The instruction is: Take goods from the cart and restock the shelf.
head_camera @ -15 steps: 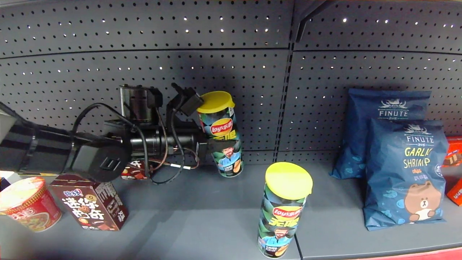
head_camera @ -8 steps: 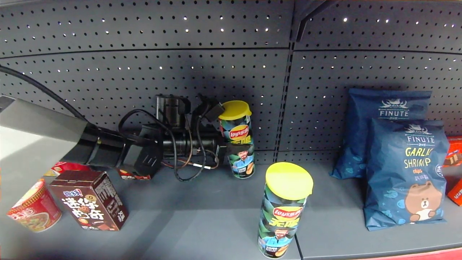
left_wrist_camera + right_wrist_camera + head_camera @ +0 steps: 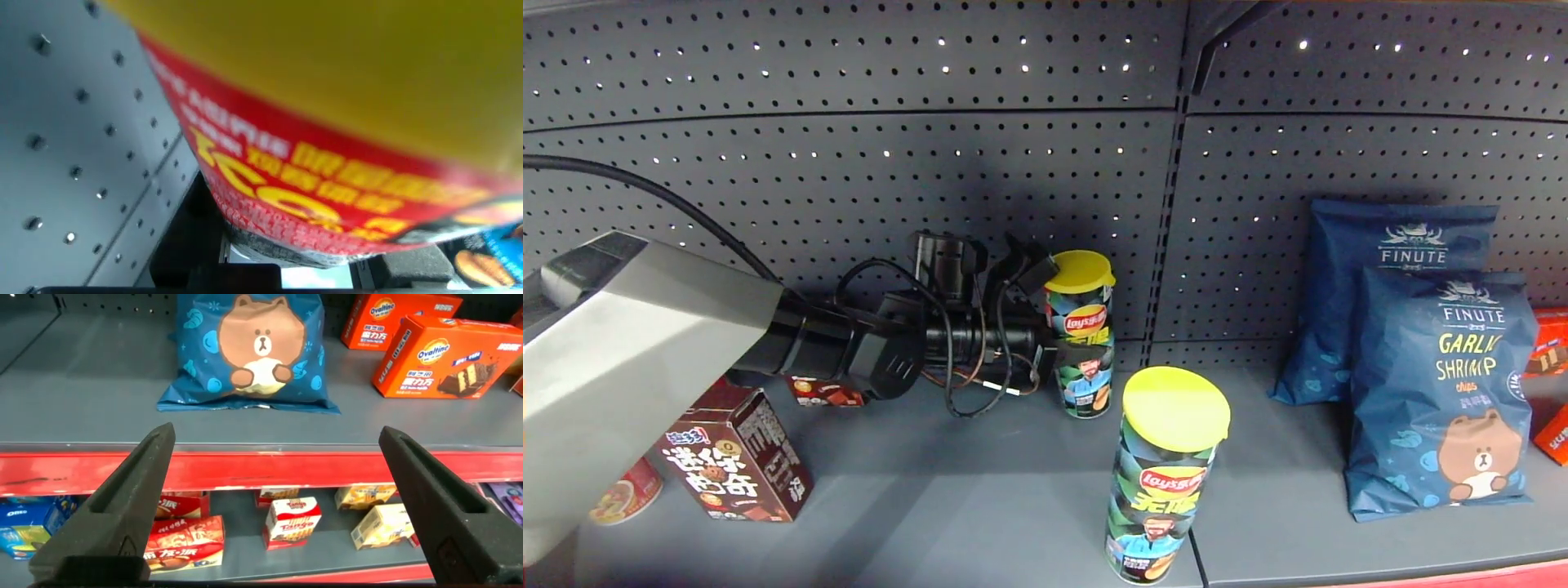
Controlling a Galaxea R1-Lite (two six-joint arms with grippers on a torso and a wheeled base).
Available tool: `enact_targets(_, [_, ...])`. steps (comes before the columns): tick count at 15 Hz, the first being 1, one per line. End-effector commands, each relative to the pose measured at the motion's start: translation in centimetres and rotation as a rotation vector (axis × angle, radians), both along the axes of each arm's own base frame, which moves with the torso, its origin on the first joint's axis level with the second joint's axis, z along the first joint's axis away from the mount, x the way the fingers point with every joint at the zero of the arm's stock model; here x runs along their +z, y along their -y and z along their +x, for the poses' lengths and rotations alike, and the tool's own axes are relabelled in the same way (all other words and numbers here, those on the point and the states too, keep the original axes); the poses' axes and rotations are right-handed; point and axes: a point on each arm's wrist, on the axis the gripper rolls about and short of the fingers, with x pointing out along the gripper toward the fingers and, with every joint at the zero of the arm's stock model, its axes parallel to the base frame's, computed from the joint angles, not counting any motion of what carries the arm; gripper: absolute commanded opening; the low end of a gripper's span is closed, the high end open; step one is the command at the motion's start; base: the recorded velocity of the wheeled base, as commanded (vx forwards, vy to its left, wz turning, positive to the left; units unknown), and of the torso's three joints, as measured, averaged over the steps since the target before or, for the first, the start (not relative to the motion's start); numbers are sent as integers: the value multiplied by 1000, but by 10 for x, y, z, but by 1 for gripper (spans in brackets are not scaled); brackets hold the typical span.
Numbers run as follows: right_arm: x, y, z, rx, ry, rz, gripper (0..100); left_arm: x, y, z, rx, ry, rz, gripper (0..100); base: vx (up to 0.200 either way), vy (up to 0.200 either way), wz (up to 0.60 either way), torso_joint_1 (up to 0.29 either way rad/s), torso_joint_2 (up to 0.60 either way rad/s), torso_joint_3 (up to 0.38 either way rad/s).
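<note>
A chips can with a yellow lid stands upright at the back of the grey shelf, close to the pegboard. My left gripper is shut on its middle, the arm coming in from the left. In the left wrist view the can sits right against the camera. A second, matching can stands alone near the shelf's front edge, to the right of the held one. My right gripper hangs open in front of the shelf's red front edge, with nothing between its fingers.
Two blue snack bags lean at the right, with orange boxes beyond them. A brown box, a red noodle cup and a small red pack sit at the left. Bare shelf lies between the brown box and the front can.
My left arm has carried the can to the right and deeper into the shelf, lowering it toward the shelf floor. The front can and the bags have not moved.
</note>
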Motion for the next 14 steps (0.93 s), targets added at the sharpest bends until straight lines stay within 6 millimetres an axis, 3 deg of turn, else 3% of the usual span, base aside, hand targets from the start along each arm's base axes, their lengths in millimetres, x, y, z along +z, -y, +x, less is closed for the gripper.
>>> enact_targets(1, [0,0,0,-1,-2,-1,100,-2,1,1,-2,-2,7,0,0,0,0,0,0,0])
enact_targets(9, [0,0,0,-1,-2,0,100,-7,9,11,-10,6,4,0,0,0,0,0,0,0])
enact_targets(10, [0,0,0,0,-2,0,100,-7,8,11,-10,1,6,100,0,0,0,0,0,0])
enact_targets(14, [0,0,0,-1,-2,0,100,-5,14,7,-22,5,7,100,0,0,0,0,0,0])
